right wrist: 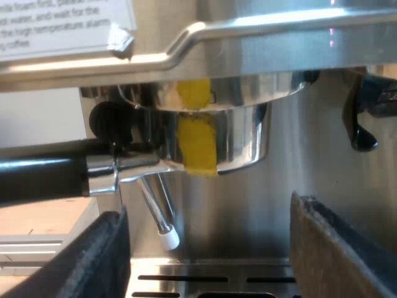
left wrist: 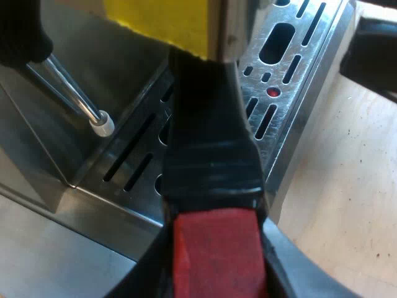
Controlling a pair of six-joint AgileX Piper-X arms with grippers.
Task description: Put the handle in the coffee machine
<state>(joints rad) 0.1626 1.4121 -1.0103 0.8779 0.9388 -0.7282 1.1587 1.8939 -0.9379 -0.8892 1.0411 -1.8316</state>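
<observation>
**Left claw [left wrist: 217, 279] clamped on the handle; holder is up in the machine, the locking twist looks unfinished**

Your left claw has its black fingers [left wrist: 144, 279] closed tight on either side of the red end [left wrist: 214, 242] of the handle [left wrist: 208, 124], so it is gripping the metal holder [right wrist: 239, 139] over the slotted drip tray [left wrist: 291, 56].

Your right claw [right wrist: 208, 254] is spread wide and holds nothing. It hangs low in front of the espresso machine [right wrist: 279, 56], facing the group head [right wrist: 248, 93].

From there you can see the holder's basket raised snug against the group head. The yellow tape [right wrist: 197, 146] on the basket sits directly under a yellow mark on the head, at twelve o'clock from it. The handle runs out from the basket at about nine o'clock, and the steam wand [right wrist: 155, 208] drops away at roughly six.

By my reading, lifting and seating are done. What seems left is swinging the handle round to lock, then letting go. I cannot tell whether the lugs are fully caught.
</observation>
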